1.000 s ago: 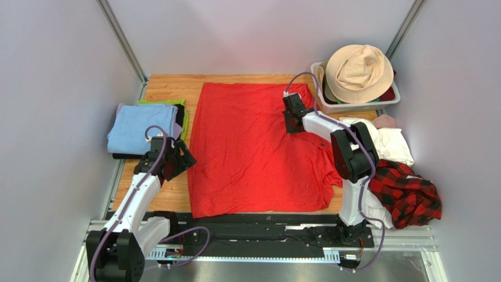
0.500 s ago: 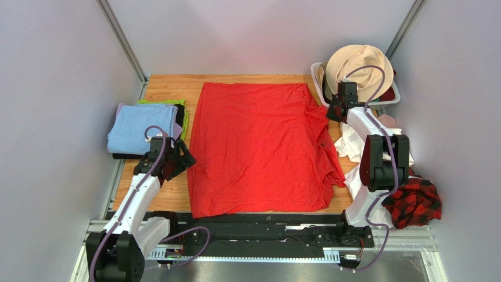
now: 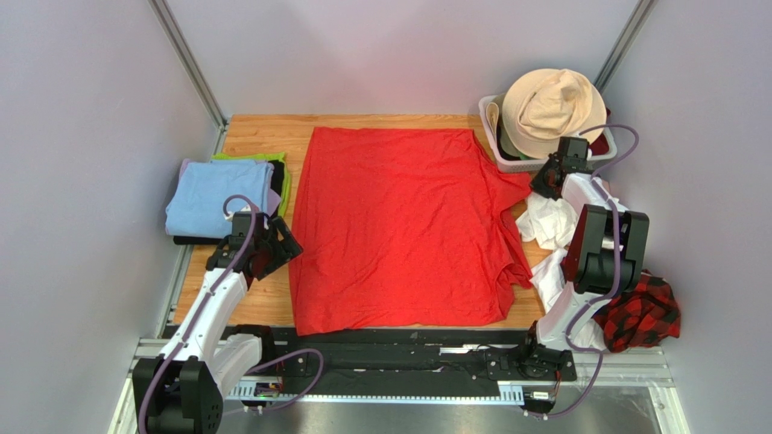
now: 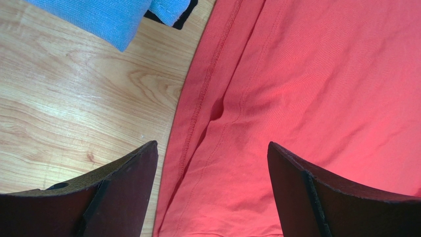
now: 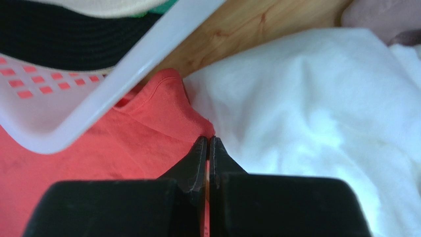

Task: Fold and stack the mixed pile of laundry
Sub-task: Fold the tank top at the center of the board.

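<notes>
Steady now: right fingers (image 5: 196,165) pinch the shirt (image 3: 399,226) by its sleeve, left fingers (image 4: 126,182) gape at the hem, so tug outward gently.

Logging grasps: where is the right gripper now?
In the top view, the right gripper is far right, beside the white basket, pinching the red T-shirt sleeve.

right fingers (image 5: 196,160) | swung right to white cloths (image 3: 553,217) | red T-shirt (image 3: 399,226) sleeve dragged along

R hand (image 5: 208,141) boxed in at far-right corner: basket (image 5: 89,118) just beyond, white cloths (image 5: 321,98) beside. Mid desk (image 3: 263,131) under red T-shirt (image 3: 399,226). Free: far-edge strip, near-left corner. Folded stack (image 3: 217,194) blocks left edge.
</notes>
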